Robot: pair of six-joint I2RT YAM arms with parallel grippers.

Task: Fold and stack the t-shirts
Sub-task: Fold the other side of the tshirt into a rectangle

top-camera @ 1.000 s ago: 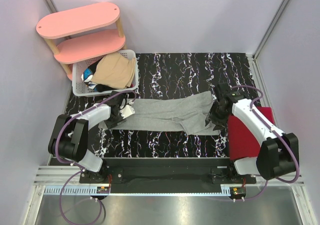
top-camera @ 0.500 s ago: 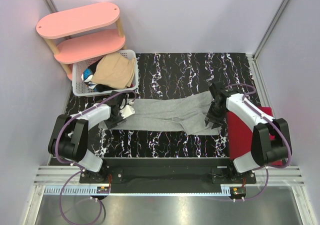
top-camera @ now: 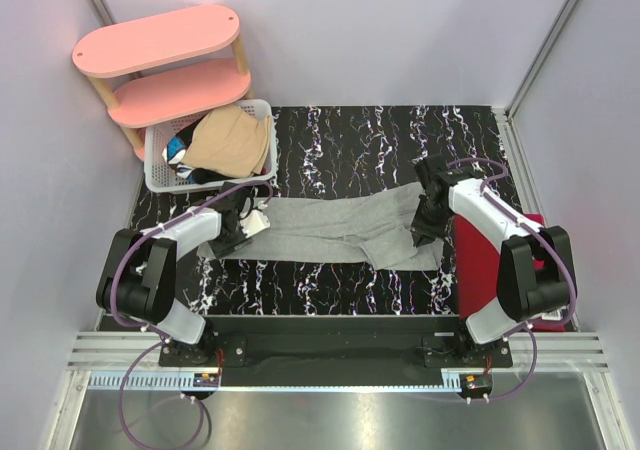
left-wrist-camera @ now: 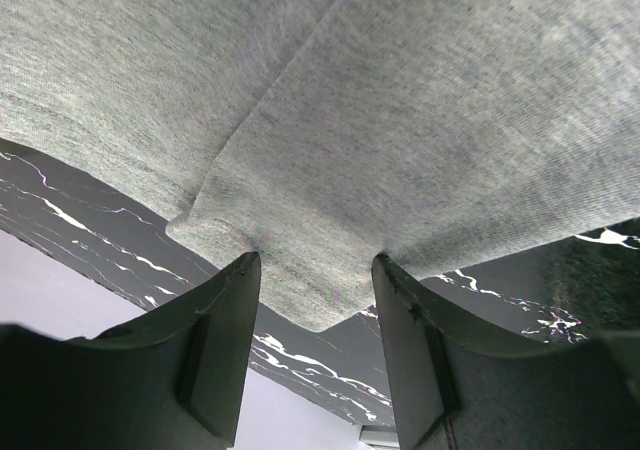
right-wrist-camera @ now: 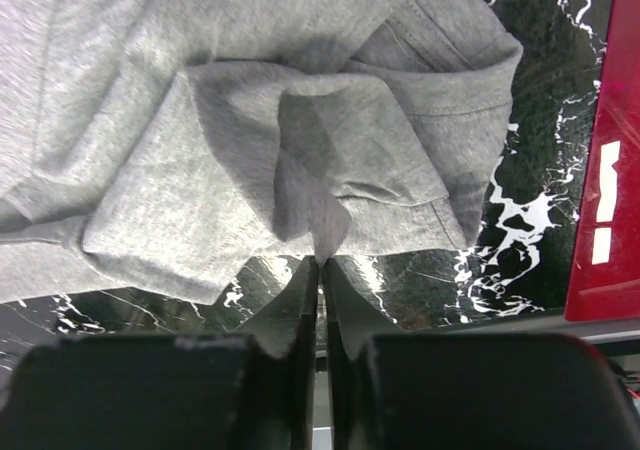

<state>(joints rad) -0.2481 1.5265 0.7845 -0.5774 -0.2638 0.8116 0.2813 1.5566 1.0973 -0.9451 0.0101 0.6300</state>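
The grey t-shirt (top-camera: 330, 228) lay stretched in a long band on the dark marbled surface (top-camera: 360, 140), one end just in front of the white basket (top-camera: 158, 178) and the other well away from it. At the end nearest the basket the left hand (left-wrist-camera: 315, 270) hung over the hem corner with its fingers spread, one on each side of the edge, gripping nothing. It looked placed there to take that corner once the other end was secured.

At the end farthest from the basket the right hand (right-wrist-camera: 320, 262) had its fingers pressed together on a small peak of bunched grey cloth, so the fabric tented up into the tips. That end was rumpled, with a sleeve and seam folded over. This was probably why the pinch was taken there: lifting it would let the shirt be drawn flat before folding.

A tan t-shirt (top-camera: 232, 138) sat heaped in the basket, not yet dealt with. Farther from the basket than the pinched end lay a flat red board (top-camera: 492, 270), likely where the stack would go
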